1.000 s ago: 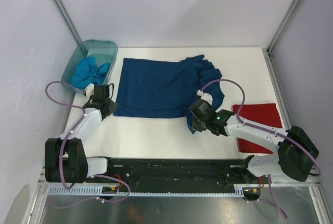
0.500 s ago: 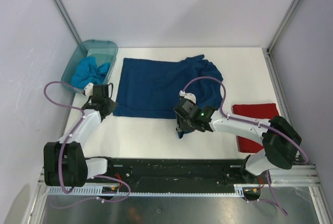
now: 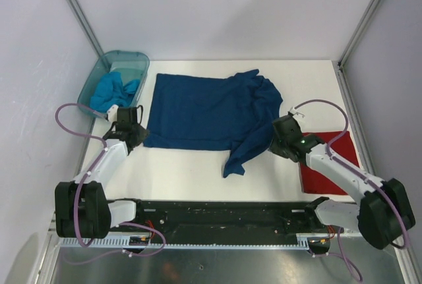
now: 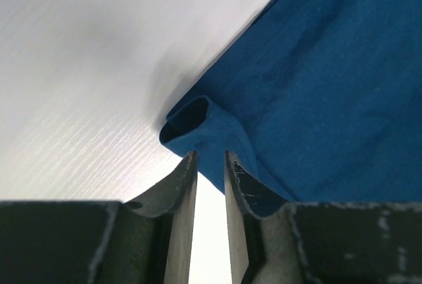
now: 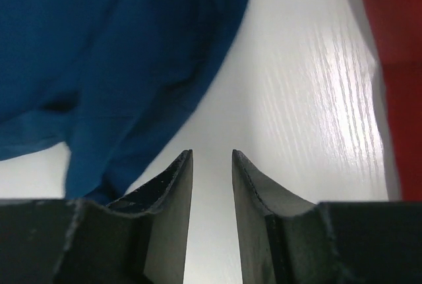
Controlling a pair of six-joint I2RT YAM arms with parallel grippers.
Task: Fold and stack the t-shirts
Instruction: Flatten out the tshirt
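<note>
A dark blue t-shirt [image 3: 198, 113] lies spread flat on the white table, with its right side bunched and one sleeve trailing toward the near edge. My left gripper [image 3: 135, 134] sits at its near-left corner. In the left wrist view the gripper [image 4: 211, 155] is slightly open just above the shirt's rolled corner [image 4: 194, 119]. My right gripper [image 3: 279, 139] is just right of the shirt's bunched side. In the right wrist view it [image 5: 211, 153] is slightly open and empty over bare table, the blue cloth [image 5: 99, 47] to its left. A folded red t-shirt [image 3: 349, 152] lies to the right.
A teal plastic bin [image 3: 99, 73] at the far left holds crumpled light blue shirts [image 3: 112, 93]. Metal frame posts and white walls enclose the table. The red shirt's edge shows in the right wrist view [image 5: 395, 66]. A black rail runs along the near edge.
My right gripper dragged the shirt's sleeve leftward, let it go, then swung right to the shirt's right edge. The sleeve now lies stretched toward the near edge. The left gripper stayed put.
</note>
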